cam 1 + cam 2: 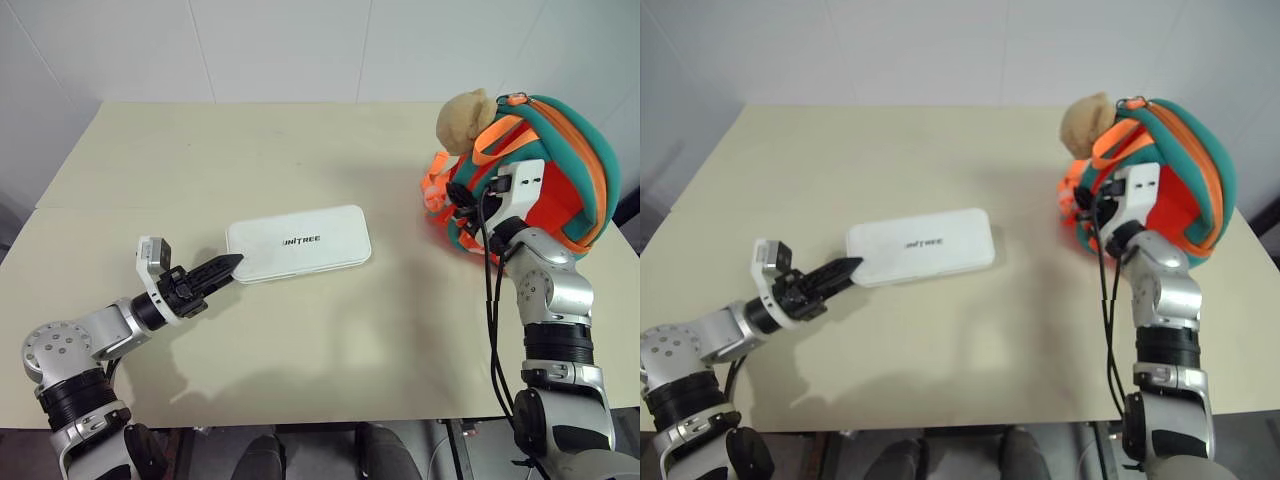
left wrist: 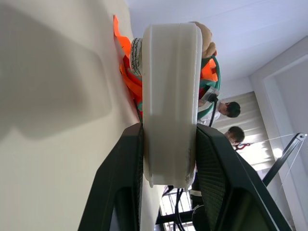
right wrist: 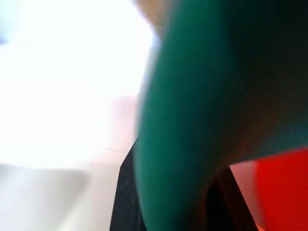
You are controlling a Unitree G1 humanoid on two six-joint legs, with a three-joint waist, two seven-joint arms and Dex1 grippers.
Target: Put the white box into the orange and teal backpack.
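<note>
White box point(image 1: 298, 243) clamped at its near end between left pincer point(image 1: 224, 268) fingers, held just above table point(image 1: 330, 340); well right, right pincer point(image 1: 462, 200) closed on teal trim of orange and teal backpack point(image 1: 560, 165).

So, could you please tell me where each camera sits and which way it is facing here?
Left eye view: on the head, looking forward and down at the table; both arms show, white box central.
Right eye view: beside it, same scene; the right claw is at the orange and teal backpack.
Left wrist view: along the left claw, whose fingers clamp the box's end.
Right wrist view: pressed against teal backpack fabric.
Shared: the left wrist view and the eye views all show box and backpack.
</note>
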